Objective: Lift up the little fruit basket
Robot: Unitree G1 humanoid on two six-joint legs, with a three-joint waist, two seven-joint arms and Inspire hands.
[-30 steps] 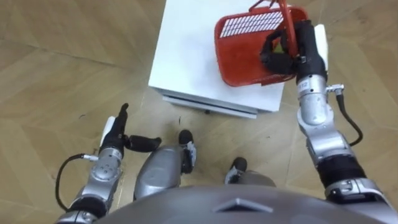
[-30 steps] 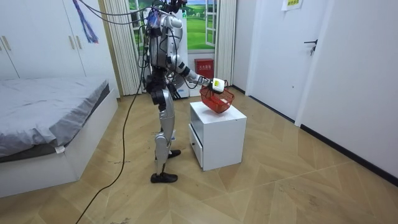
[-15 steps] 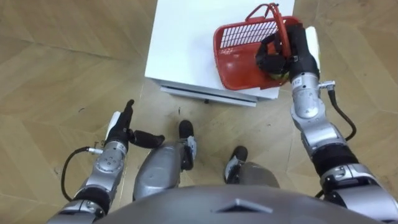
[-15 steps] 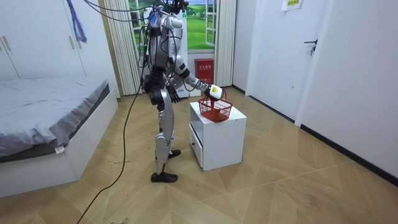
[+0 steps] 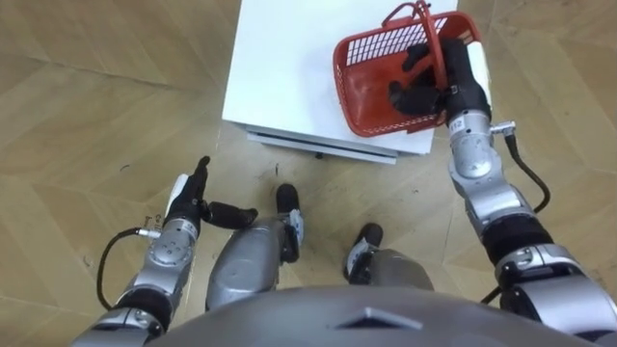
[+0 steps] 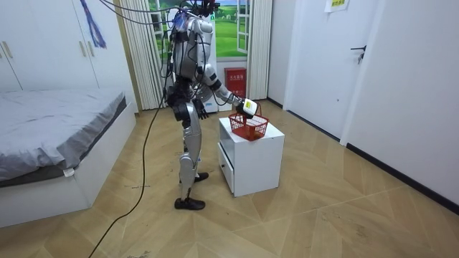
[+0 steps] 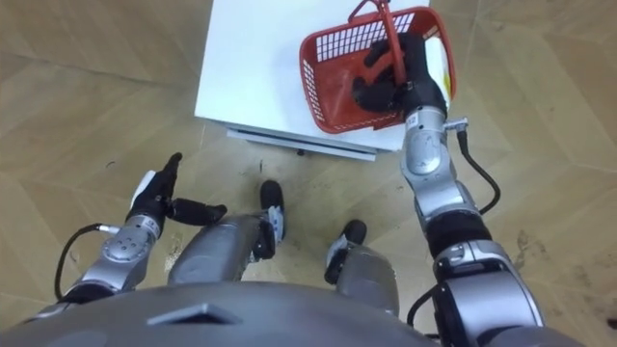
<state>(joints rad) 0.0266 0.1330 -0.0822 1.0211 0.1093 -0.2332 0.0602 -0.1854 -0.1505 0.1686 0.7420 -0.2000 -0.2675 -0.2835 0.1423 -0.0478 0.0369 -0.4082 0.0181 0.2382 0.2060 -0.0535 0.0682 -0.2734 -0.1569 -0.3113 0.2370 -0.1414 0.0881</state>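
One red basket (image 5: 376, 45), one white cabinet (image 5: 289, 67) — one bed (image 6: 50, 122), one door (image 6: 323, 64).

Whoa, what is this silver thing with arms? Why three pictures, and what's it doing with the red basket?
It is a walking robot with two arms and hands. Two pictures come from cameras in its head, looking down; the third comes from a camera standing in the room. The robot stands by a white cabinet. On it sits a red basket. The right hand is at the basket's handle; I cannot tell whether it grips. The left hand hangs open by its side.
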